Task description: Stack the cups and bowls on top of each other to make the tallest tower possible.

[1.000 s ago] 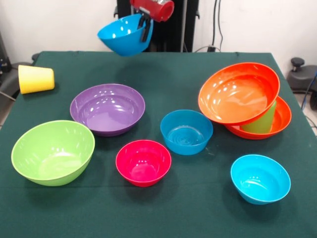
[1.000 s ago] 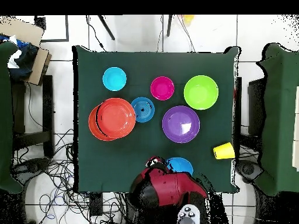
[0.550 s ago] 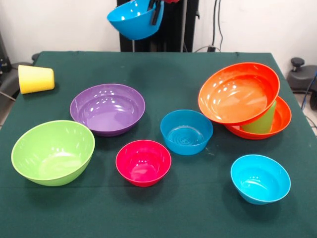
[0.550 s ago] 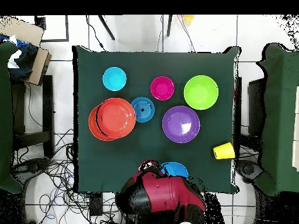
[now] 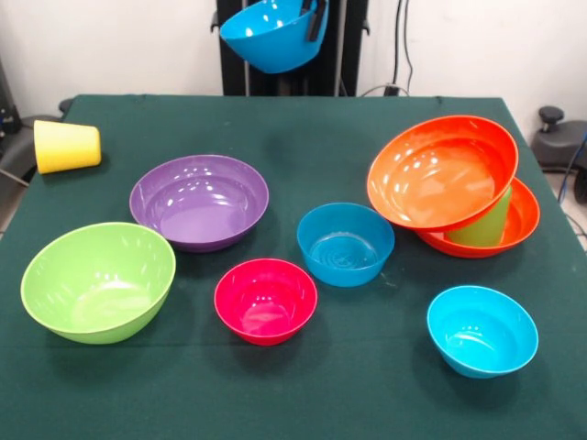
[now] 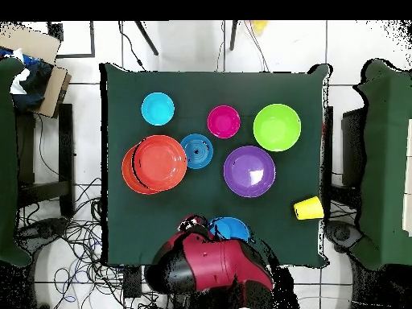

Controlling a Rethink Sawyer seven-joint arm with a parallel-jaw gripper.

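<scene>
Gripper [image 5: 316, 14] clamped on rim of a glossy blue bowl [image 5: 273, 35], held high off the table [image 5: 303, 147] and tipped, mouth up and toward camera; only the dark finger tips visible at the frame top in front view. In overhead, same bowl [image 6: 231, 228] half hidden under the red arm [image 6: 211, 265]. All else well below the gripper on the green cloth. Down and to its right in front view: tower [image 5: 454, 183], one orange bowl [image 5: 440, 171] tilted on a light green cup [image 5: 484, 225] standing in a second orange bowl [image 5: 525, 220]. Straight below: second blue bowl [image 5: 345, 243], pink-red bowl [image 5: 265, 300]. Below left: purple bowl [image 5: 199, 201], lime green bowl [image 5: 98, 280]. Far left: yellow cup [image 5: 66, 146] on its side. Lower right, farthest off: small cyan bowl [image 5: 481, 330].
</scene>
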